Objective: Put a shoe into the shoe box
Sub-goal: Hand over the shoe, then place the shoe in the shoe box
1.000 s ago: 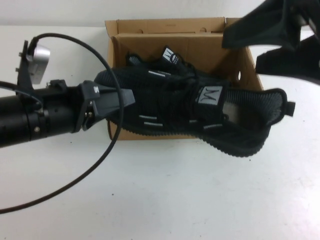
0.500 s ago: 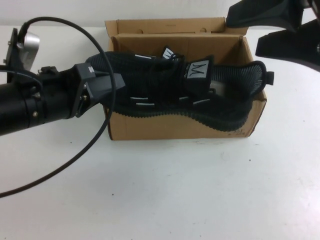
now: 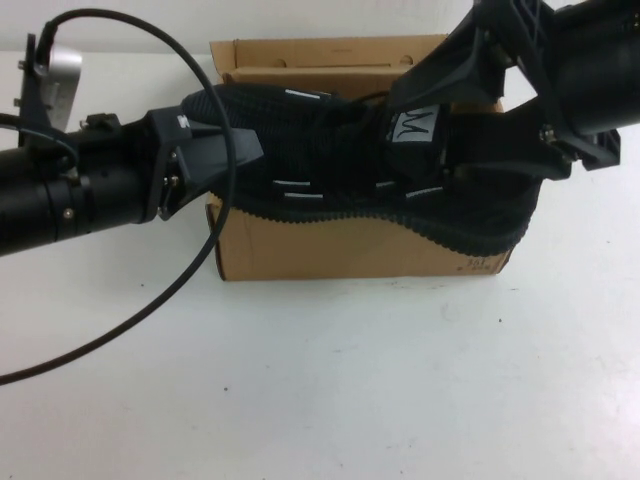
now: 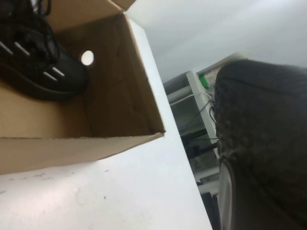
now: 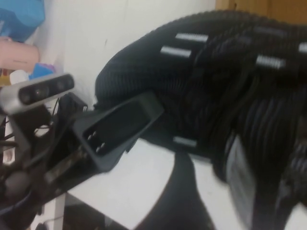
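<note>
Your shoe is a black knit-mesh lace-up with short silver-white dashes on the side, a white logo tag on the tongue and a toothed black sole edge. It hangs over the open top of the shoe box, not down inside it. Its long axis runs left-right across the box, toe toward your left arm, heel toward the right, sole edge facing the camera side. The box is brown corrugated cardboard, flap lid hinged up at the back, round hole in one end wall, sitting on the white surface. A second matching sneaker already lies inside. Your left tool is narrow, pinched on the shoe's toe. Your right tool stands wide over the tongue and heel; can't tell if it touches.
</note>
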Available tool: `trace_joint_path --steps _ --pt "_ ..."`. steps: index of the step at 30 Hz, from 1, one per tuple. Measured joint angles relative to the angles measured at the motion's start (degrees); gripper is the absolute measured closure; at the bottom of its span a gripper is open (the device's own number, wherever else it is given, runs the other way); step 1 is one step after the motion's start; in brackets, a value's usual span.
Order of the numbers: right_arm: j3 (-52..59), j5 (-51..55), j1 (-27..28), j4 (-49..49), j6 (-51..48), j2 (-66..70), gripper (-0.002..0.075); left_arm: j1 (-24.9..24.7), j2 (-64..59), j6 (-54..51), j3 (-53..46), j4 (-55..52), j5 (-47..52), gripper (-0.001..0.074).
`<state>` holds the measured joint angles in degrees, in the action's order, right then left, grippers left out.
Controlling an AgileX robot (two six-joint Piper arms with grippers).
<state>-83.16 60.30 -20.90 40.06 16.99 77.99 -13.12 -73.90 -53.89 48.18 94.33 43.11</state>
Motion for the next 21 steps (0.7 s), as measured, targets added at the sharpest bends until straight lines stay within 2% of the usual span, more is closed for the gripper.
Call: trace_joint_path --steps 6,15,21 --pt "0.0 -3.13 0.0 1.82 -0.98 1.62 0.0216 0.0 0.0 0.0 0.09 0.0 1.55 0.06" --pt "0.0 -5.33 0.0 13.25 -8.44 6.8 0.0357 0.0 0.0 0.0 0.38 -0.12 0.99 0.06" --pt "0.0 -4.76 0.0 18.35 -13.36 9.58 0.0377 0.0 0.0 0.0 0.73 -0.35 0.21 0.06"
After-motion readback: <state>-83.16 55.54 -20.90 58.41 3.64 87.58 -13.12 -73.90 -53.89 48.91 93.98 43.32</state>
